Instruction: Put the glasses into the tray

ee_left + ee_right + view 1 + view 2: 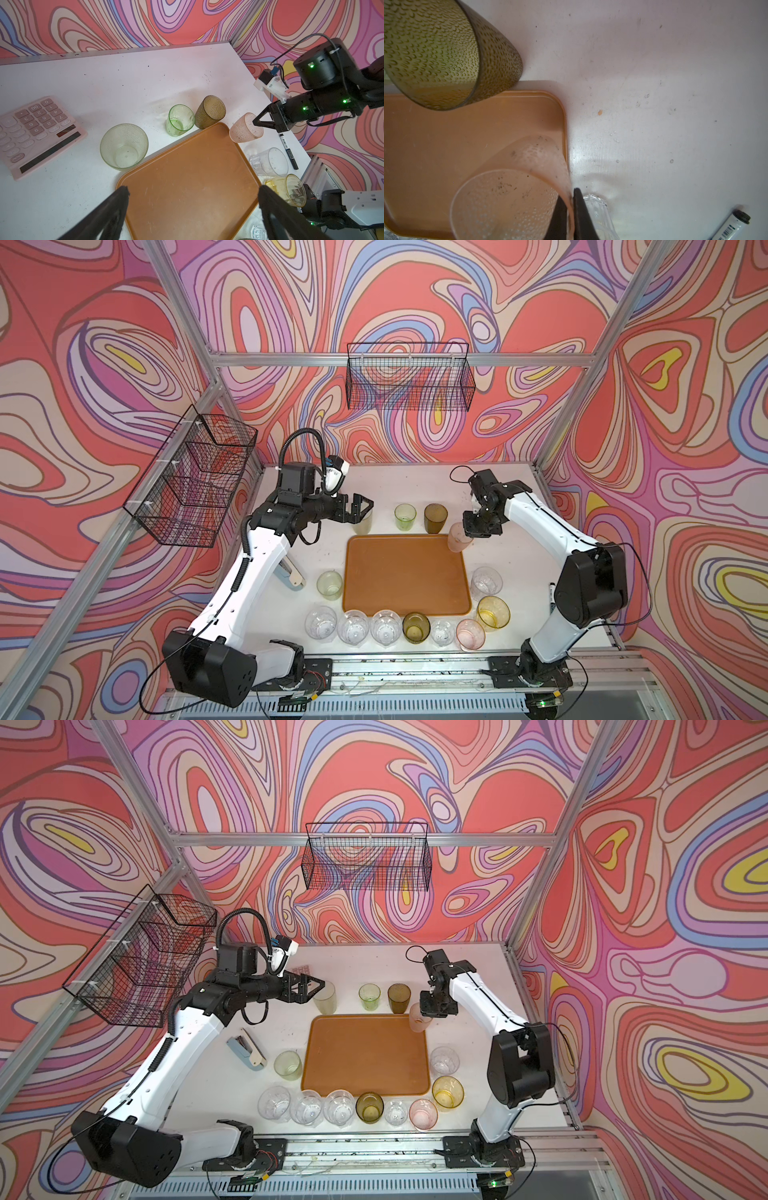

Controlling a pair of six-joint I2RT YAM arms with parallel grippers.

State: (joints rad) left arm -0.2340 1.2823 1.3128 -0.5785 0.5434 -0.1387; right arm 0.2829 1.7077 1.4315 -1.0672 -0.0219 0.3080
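Pinched on the rim of a pink glass (512,199), the right gripper (571,209) holds it over the far right corner of the tray (405,572), whose floor is bare: nothing is placed yet. Nearest, a row of clear, olive and pink glasses (386,626) waits before the tray, others at its sides. Farther back, the left gripper (360,510) stands wide open and empty beside a pale green glass (124,146), with two more glasses (419,517) beyond.
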